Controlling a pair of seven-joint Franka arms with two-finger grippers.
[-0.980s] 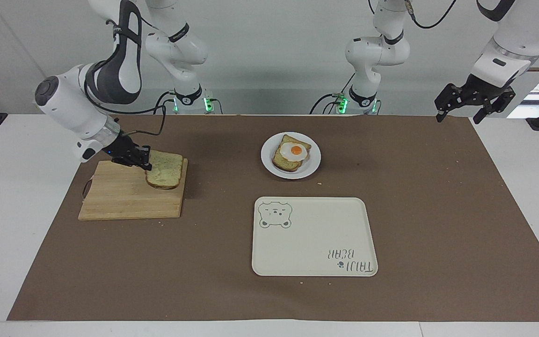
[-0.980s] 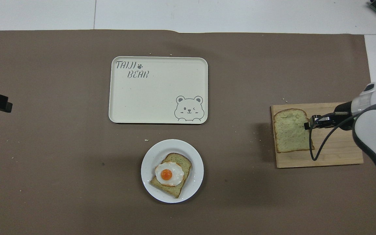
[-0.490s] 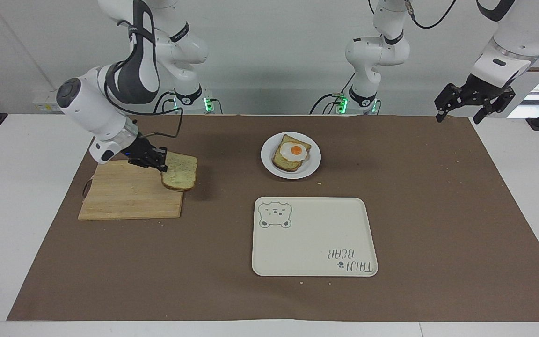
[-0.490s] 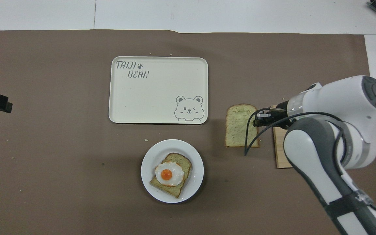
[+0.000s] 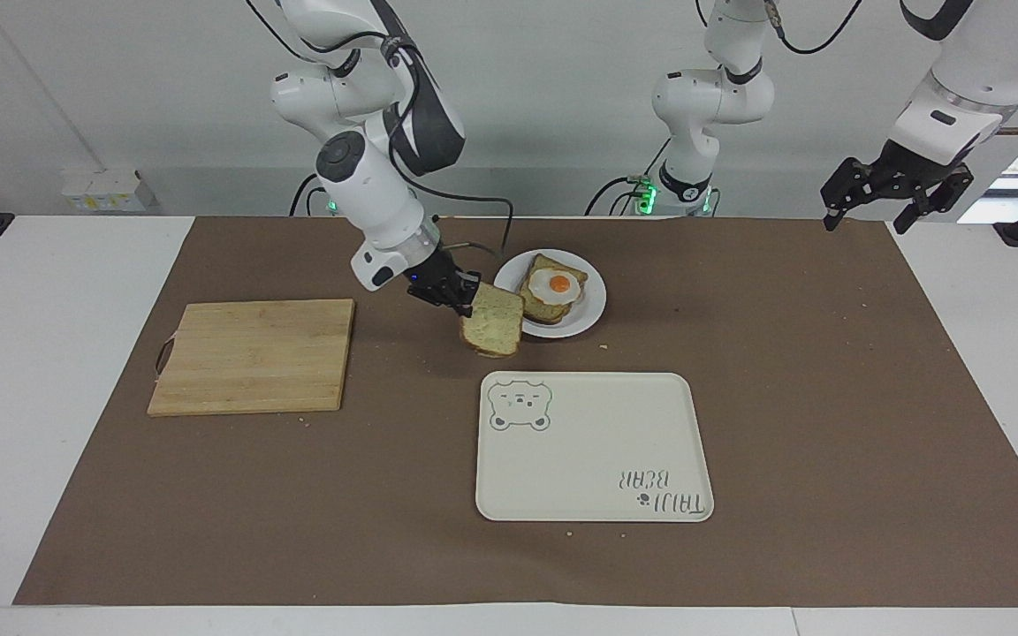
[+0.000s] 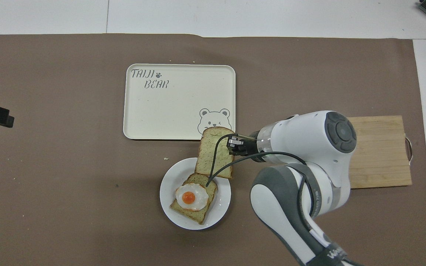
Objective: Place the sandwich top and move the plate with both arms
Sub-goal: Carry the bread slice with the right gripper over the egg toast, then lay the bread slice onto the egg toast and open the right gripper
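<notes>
Bread (image 5: 493,331), centre frame, hung light and floppy, right gripper (image 5: 463,298) clamped on its crust edge beside plate (image 5: 593,305); left gripper (image 5: 896,196), upper right, waited with fingers apart.

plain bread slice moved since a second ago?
Yes. The sandwich top, shut in the right hand, has gone from the cutting board toward the left arm's end and now hangs by the plate.

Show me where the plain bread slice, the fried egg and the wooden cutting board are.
plain bread slice (image 5: 493,330): facing view, middle of its face.
fried egg (image 6: 188,197): overhead view, on the yolk.
wooden cutting board (image 5: 253,355): facing view, centre of its top surface.
</notes>
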